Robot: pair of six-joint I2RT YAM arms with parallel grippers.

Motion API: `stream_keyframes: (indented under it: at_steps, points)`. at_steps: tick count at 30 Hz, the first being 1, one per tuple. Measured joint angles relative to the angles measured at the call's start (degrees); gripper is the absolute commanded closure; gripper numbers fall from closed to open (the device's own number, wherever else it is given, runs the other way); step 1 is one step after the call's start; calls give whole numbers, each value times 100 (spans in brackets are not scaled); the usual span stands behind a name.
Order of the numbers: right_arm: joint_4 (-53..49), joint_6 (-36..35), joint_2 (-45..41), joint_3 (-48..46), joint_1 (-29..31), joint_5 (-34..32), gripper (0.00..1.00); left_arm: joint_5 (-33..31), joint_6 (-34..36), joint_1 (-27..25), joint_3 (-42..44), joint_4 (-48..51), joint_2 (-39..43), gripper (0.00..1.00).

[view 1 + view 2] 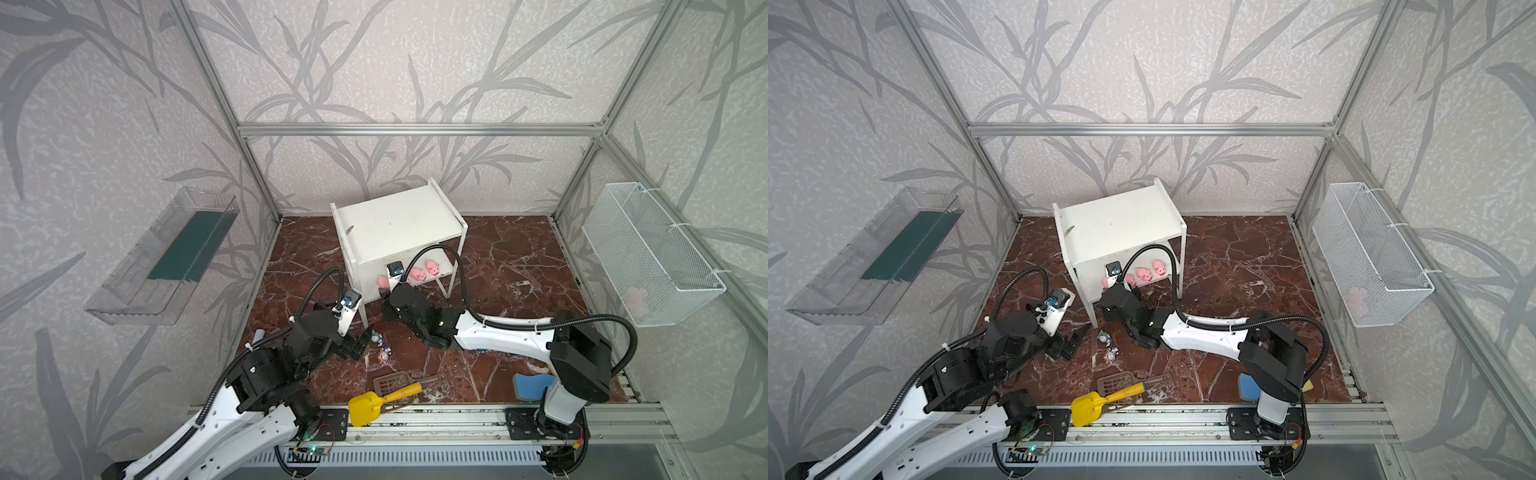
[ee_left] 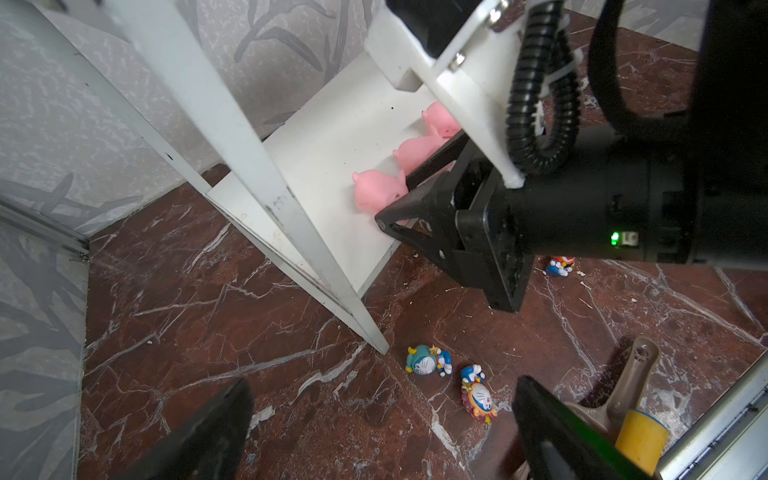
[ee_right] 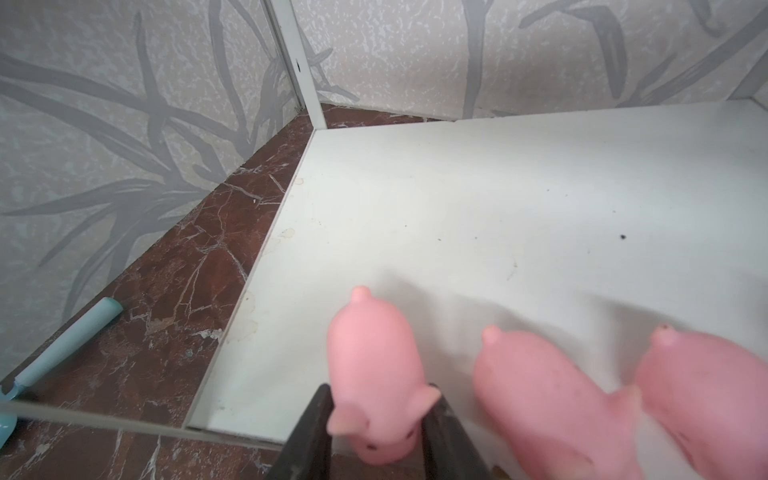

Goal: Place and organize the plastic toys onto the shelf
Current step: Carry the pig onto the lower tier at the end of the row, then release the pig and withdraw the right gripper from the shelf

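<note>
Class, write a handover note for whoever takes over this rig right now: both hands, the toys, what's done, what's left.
Left hand: open, empty, well above the floor.
Right hand: at the lower board of the shelf, jaws either side of a pig; grip unclear.
Toys: three more pigs beside it; three figurines seen on the floor.
Done: three pigs shelved.
Left: free the pig, shelve the figurines.
</note>
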State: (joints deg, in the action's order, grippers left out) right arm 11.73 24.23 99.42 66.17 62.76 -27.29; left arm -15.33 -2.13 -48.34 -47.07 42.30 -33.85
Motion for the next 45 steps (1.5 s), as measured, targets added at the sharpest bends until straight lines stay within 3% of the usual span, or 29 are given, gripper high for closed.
stream_keyframes:
  at_steps: [14,18,23,29,33,34,35,40,45]
  points:
    - [125,-35,-243,-256,2,63,55,44,0,9,20,-72,-74,1]
    - [186,-20,-758,-619,2,160,51,44,0,11,20,-72,-74,1]
    - [76,42,-2094,-1320,4,398,45,46,0,11,20,-72,-74,1]
    - [-782,22,-3947,-1987,0,557,25,70,0,13,20,-72,-76,1]
    - [-1864,-42,-4660,-2083,-76,774,23,157,0,13,20,-72,-149,1]
    - [-2146,-31,-4769,-2100,-118,826,18,186,0,13,20,-72,-179,1]
    - [-2415,17,-4850,-2129,-173,868,1,214,0,13,20,-72,-212,1]
    - [-3145,101,-5010,-2664,-560,1325,1,396,0,13,20,-74,-306,1]
    - [-3254,254,-4975,-3397,-789,1558,1,664,-7,13,20,-79,-328,1]
